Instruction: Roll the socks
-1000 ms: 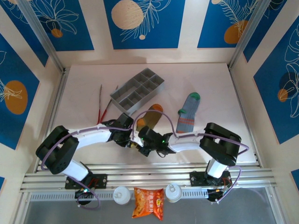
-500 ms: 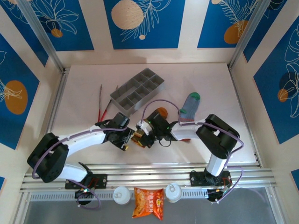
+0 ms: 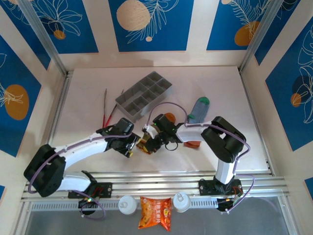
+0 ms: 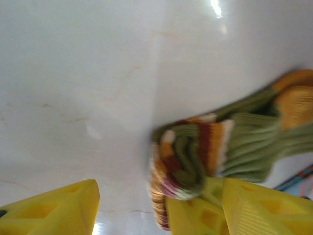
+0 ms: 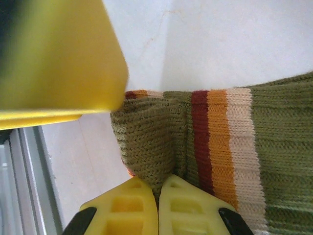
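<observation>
The olive-brown sock (image 5: 220, 127), with red, orange and cream stripes, is partly rolled up at the near middle of the table. Its roll (image 3: 145, 143) sits between the two grippers and its orange toe (image 3: 169, 117) points away. My right gripper (image 5: 159, 188) is shut on a fold at the roll's end. My left gripper (image 4: 161, 188) stands open, with the roll (image 4: 181, 166) against its right finger (image 4: 264, 205). In the top view the left gripper (image 3: 133, 148) is just left of the roll and the right gripper (image 3: 147, 145) is on it. The grey-blue striped sock (image 3: 197, 111) lies flat to the right, partly under the right arm.
A grey compartment tray (image 3: 144, 95) stands behind the grippers. Thin red sticks (image 3: 106, 111) lie to its left. At the near rail are a snack bag (image 3: 155, 213) and two white caps (image 3: 127, 204). Walls close in the table on three sides.
My left gripper has opened and let go of the roll. The right gripper, still shut on the olive-brown sock, has moved slightly away, and less flat sock shows.
</observation>
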You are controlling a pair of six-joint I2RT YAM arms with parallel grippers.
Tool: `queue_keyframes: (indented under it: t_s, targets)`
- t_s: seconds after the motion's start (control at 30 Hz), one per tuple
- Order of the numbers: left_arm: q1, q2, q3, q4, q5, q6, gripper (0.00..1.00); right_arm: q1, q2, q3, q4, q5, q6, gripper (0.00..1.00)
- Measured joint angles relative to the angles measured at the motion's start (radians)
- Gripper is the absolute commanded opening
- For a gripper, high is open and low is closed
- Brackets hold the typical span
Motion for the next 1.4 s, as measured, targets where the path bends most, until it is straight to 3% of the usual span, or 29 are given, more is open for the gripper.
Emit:
queue_keyframes:
  t_s: [0.17,0.3,0.67,0.77,0.9,1.03,1.4]
  targets:
    - [0.0,-0.054,-0.014,0.06,-0.017,0.025,0.4,-0.025,0.03,0.031,-0.04,-0.061,0.011,0.0]
    - [-0.003,-0.027,-0.046,0.109,0.001,0.048,0.34,-0.046,0.044,0.037,-0.046,-0.102,0.018,0.0]
    - [-0.019,0.097,-0.054,0.211,0.024,0.1,0.36,-0.116,0.084,0.009,0.006,-0.256,0.047,0.0]
    - [-0.022,0.124,-0.054,0.219,0.024,0.113,0.41,-0.13,0.097,0.01,0.009,-0.291,0.051,0.0]
    - [-0.029,0.154,-0.043,0.216,0.024,0.141,0.55,-0.142,0.114,0.025,-0.007,-0.322,0.052,0.0]
    - [-0.037,0.168,-0.019,0.201,0.023,0.156,0.59,-0.151,0.124,0.032,-0.019,-0.345,0.052,0.0]
    - [-0.055,0.226,0.027,0.131,0.002,0.117,0.33,-0.155,0.13,0.042,-0.033,-0.356,0.051,0.0]
